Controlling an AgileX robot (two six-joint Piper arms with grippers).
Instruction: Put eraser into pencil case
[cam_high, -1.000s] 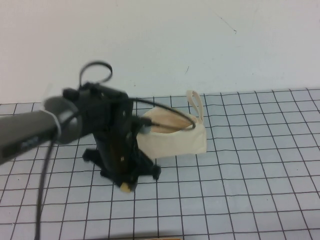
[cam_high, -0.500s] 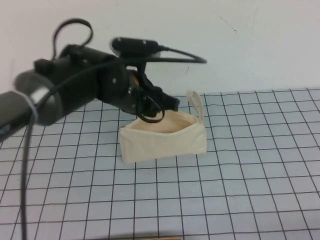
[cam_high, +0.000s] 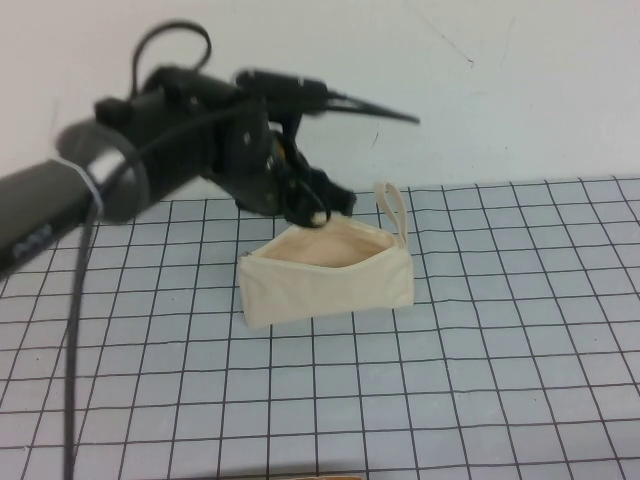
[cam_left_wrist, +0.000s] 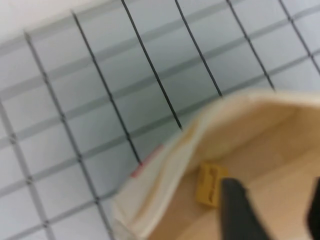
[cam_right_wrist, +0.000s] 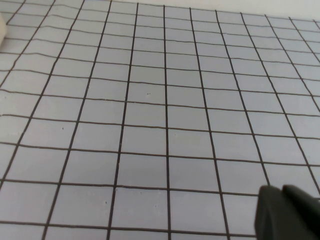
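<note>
We find the left gripper (cam_high: 318, 212) raised above the far rim of the pencil case (cam_high: 330, 283), at the open mouth. The high view shows the arm reaching in from the left with cables looping over it, but the gripper tip is blurred there and we cannot make out the eraser in it. The left wrist view supplies what the high view lacks: the eraser (cam_left_wrist: 209, 184), a small yellow-tan block with a faint dark mark, lies against the peach lining just inside the pencil case (cam_left_wrist: 165, 165) rim. One dark finger (cam_left_wrist: 242, 212) shows beside the eraser and a second at the frame edge, well apart; the fingers are spread and grip nothing.

The pencil case stands on a pale mat (cam_high: 500, 350) ruled with a dark grid, its mouth gaping upward and its looped strap (cam_high: 392, 208) upright at the right end. A plain white wall (cam_high: 450, 90) rises behind the mat.

The right wrist view shows only the gridded mat (cam_right_wrist: 150, 110) and a dark part of the right gripper (cam_right_wrist: 286, 212) in one corner, well above the surface; its fingers are closed, and the high view does not show that arm. The floor of the pencil case is hidden by its front wall in the high view.
</note>
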